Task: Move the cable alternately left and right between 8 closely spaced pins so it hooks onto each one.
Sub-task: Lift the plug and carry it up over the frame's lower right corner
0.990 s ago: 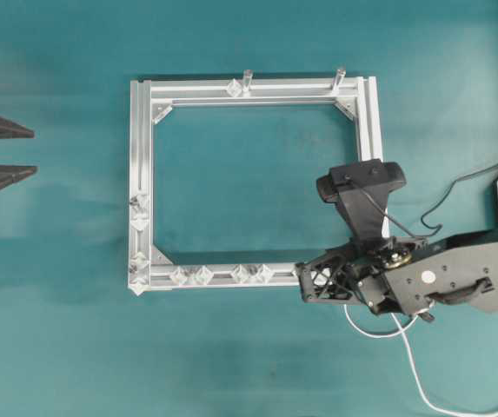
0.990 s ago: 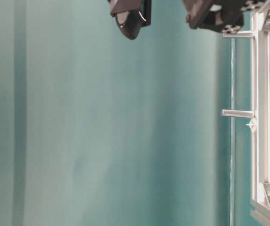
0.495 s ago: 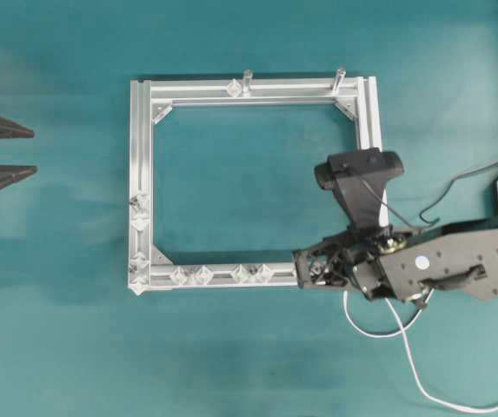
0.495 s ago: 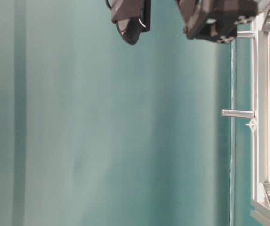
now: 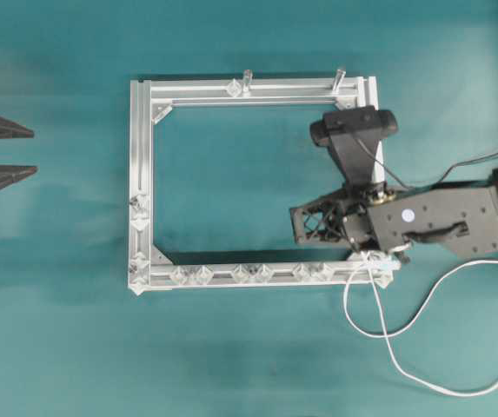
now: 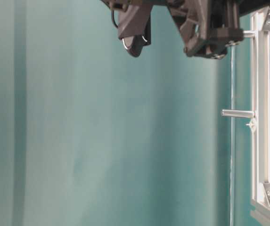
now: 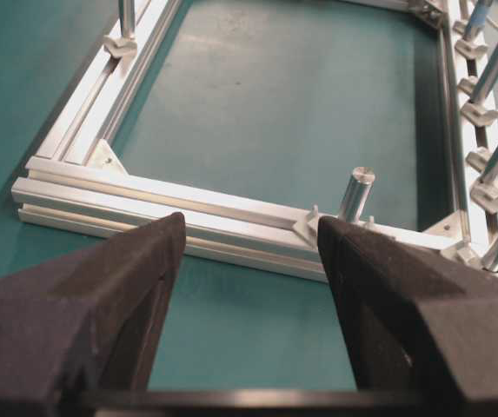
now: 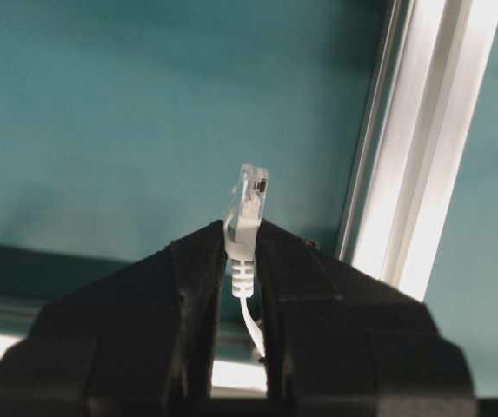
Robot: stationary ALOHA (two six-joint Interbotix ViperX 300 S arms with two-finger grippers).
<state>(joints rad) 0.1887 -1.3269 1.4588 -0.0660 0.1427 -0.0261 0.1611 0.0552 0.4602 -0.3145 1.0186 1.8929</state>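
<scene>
1. The right tool [image 8: 244, 261], matte black, is clamping the thin white cable [image 5: 405, 352] by its translucent plug.
2. The cable is trailing in loops across the teal worktop [image 5: 57, 347], right of the aluminium frame [image 5: 140, 174].
3. The left tool [image 7: 244, 261] is gaping wide, holding nothing.

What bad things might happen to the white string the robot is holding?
1. The right fingers pinch only the plug of the cable, so a hard tug might pull it free.
2. The slack lies in a loose loop on the table and might snag the frame corner.
3. The pins sit close together, so the cable might skip one.
</scene>
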